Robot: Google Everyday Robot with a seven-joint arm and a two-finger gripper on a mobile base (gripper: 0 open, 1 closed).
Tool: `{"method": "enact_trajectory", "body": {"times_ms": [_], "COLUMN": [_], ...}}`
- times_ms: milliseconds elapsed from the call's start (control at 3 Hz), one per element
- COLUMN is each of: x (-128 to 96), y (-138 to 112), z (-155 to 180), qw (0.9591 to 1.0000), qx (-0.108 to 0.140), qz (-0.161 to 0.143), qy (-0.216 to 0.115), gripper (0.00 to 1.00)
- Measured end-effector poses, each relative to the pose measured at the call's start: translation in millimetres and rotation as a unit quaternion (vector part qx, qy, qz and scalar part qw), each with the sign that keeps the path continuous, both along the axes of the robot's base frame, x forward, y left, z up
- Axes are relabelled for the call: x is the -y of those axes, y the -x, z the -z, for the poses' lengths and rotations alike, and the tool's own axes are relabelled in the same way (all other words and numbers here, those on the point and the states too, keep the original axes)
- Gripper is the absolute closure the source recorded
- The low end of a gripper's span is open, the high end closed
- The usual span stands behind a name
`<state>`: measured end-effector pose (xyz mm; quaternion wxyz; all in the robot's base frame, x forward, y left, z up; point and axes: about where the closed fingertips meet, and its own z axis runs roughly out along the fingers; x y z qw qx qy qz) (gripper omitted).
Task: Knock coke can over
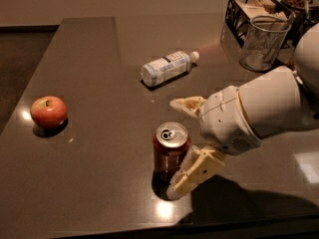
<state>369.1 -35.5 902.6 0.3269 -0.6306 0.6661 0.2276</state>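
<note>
My gripper point(173, 147) sits just right of the can point(167, 158) on the table point(89, 193); the bottle point(167, 67) lies behind, the apple point(48, 111) far left.

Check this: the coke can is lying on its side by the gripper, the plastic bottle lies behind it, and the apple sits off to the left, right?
Not quite. The camera view shows the coke can standing upright by the open gripper. The plastic bottle does lie behind it, and the apple sits off to the left.
</note>
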Motion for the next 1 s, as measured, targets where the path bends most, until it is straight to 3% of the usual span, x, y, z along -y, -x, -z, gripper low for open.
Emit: {"method": "enact_trajectory", "body": {"times_ms": [333,1000], "x": [-9.3,-10.2], "y": [1.9,-1.7], "z": [0.0,-9.0], "qw": [0.9997,0.9993], "qx": [-0.014,-0.027], "qz": [-0.008,0.000], "qy": [-0.017,-0.024], "gripper": [0.20,0.67]}}
